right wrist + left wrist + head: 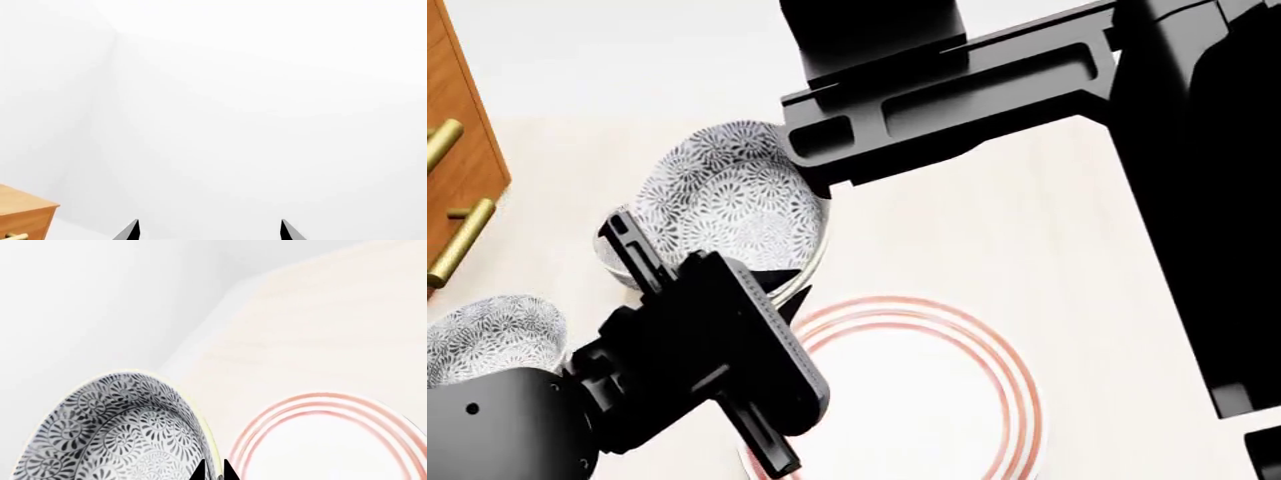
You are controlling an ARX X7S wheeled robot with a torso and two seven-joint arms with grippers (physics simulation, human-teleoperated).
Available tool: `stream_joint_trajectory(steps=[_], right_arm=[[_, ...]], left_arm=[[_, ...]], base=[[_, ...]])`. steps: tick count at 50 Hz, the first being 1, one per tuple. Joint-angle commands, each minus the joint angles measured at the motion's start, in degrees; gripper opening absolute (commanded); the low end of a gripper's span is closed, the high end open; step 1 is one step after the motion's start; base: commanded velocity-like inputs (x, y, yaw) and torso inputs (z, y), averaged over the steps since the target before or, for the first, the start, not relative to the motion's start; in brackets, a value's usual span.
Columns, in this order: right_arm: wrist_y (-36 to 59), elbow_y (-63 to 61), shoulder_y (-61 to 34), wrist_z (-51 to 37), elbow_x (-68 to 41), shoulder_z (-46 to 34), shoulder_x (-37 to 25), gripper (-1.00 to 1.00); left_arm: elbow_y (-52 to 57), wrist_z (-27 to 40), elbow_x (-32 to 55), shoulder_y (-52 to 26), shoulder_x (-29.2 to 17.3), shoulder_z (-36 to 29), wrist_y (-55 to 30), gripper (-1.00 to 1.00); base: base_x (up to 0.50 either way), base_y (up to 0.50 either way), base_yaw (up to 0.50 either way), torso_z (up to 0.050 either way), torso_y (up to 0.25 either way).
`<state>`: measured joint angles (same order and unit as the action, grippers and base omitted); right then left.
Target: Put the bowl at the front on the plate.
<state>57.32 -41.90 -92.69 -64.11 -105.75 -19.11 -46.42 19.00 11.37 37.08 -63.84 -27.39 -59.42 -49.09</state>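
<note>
The bowl [727, 200], white with a dense grey-blue floral pattern, hangs in my left gripper, off the table, just beyond the plate's far left edge. My left gripper [790, 288] is shut on its near rim, one finger inside and one outside. In the left wrist view the bowl [127, 430] fills one side, and the gripper [214, 470] pinches its rim. The plate [921, 400], white with thin red rings, lies on the pale table beside the bowl and shows again as the plate [333, 440]. My right gripper [209, 229] is open and faces a white wall, holding nothing.
A second patterned bowl [494, 340] stands at the left, partly behind my left arm. A wooden cabinet [454, 150] with brass handles stands at the far left. My right arm [1028, 80] crosses high over the pale table [1028, 230].
</note>
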Motion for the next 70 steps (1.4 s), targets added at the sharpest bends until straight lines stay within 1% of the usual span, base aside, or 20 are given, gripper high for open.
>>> stream_joint_trajectory(steps=[1, 15, 24, 28, 34, 47, 54, 65, 70], right_arm=[[-0.21, -0.11, -0.26, -0.07, -0.22, -0.03, -0.33, 1.0], [-0.52, -0.15, -1.24, -0.3, -0.91, -0.07, -0.63, 1.0], [-0.88, -0.59, -0.95, -0.49, -1.24, 0.2, -1.33, 1.0], [-0.94, -0.59, -1.05, -0.55, -1.28, 0.18, -1.46, 1.0], [-1.14, -0.8, -0.52, -0.55, -1.06, 0.18, -1.61, 1.0], [-1.25, -0.78, -0.63, -0.59, -1.13, 0.01, -1.94, 1.0], [-1.42, -0.64, -1.45, -1.03, -1.94, -0.04, -2.21, 1.0], [-1.32, -0.37, -2.69, -1.51, -2.71, -0.42, -2.47, 1.0], [-1.45, -0.42, -2.12, -0.9, -2.1, -0.23, -2.55, 1.0]], left_arm=[[-2.04, -0.84, -2.67, -0.59, 1.12, -1.65, 0.88, -1.0], [-4.44, -3.39, -5.94, -1.63, 2.59, -6.27, 2.04, -1.0], [-6.78, -4.76, -5.88, -2.13, 3.82, -6.62, 2.58, -1.0], [-6.79, -5.55, -5.62, -2.09, 3.64, -6.63, 3.2, -1.0], [-10.68, -6.88, -5.98, -2.14, 4.29, -6.75, 4.54, -1.0], [-12.87, -8.51, -5.94, -2.6, 5.57, -7.67, 4.65, -1.0], [-14.77, -10.35, -5.73, -2.56, 6.38, -7.98, 6.07, -1.0], [-18.9, -10.89, -6.84, -2.09, 8.42, -8.68, 8.01, -1.0], [-18.9, -10.89, -6.64, -2.23, 8.92, -8.98, 7.14, -1.0]], base=[[0.0, 0.0, 0.0, 0.0, 0.0], [0.0, 0.0, 0.0, 0.0, 0.001], [0.0, 0.0, 0.0, 0.0, 0.0], [0.0, 0.0, 0.0, 0.0, 0.0], [0.0, 0.0, 0.0, 0.0, 0.002], [0.0, 0.0, 0.0, 0.0, 0.0], [0.0, 0.0, 0.0, 0.0, 0.001], [0.0, 0.0, 0.0, 0.0, 0.0], [0.0, 0.0, 0.0, 0.0, 0.0]])
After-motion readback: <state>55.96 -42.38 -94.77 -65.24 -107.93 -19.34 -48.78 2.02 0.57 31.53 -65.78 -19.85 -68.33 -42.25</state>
